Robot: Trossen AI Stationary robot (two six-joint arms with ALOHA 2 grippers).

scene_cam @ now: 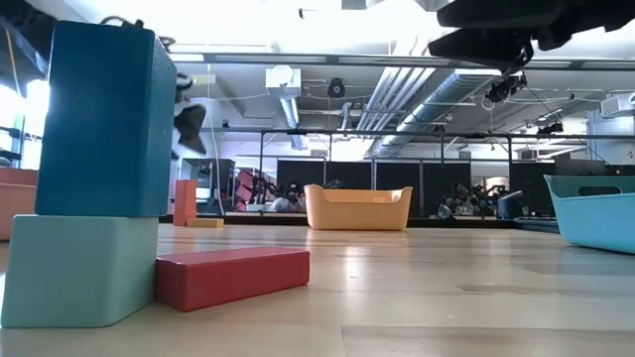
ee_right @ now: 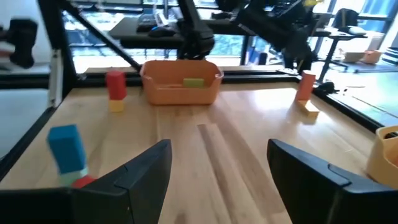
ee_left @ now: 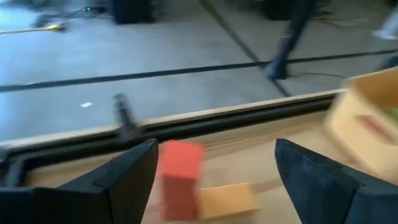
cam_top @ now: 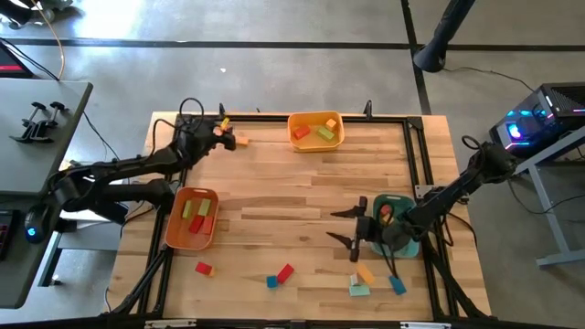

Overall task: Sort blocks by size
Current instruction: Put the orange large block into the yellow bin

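Observation:
My left gripper [cam_top: 222, 131] [ee_left: 214, 146] is open at the table's far left. An upright red-orange block [ee_left: 181, 186] and a flat orange block [ee_left: 227, 200] lie on the table just ahead of its fingers. The upright one is close to one finger. My right gripper [cam_top: 340, 227] [ee_right: 217, 146] hangs open over bare table, just left of the teal tray [cam_top: 402, 245]. Loose blocks lie near the front edge: red [cam_top: 203, 269], blue [cam_top: 271, 281], red [cam_top: 285, 272], yellow [cam_top: 365, 273], teal [cam_top: 359, 290], blue [cam_top: 397, 284].
An orange tray [cam_top: 192, 217] with several blocks sits at the left. A yellow tray [cam_top: 316, 130] with blocks stands at the far edge. A black frame [cam_top: 416, 155] rims the table. Bare wood lies in the middle of the table.

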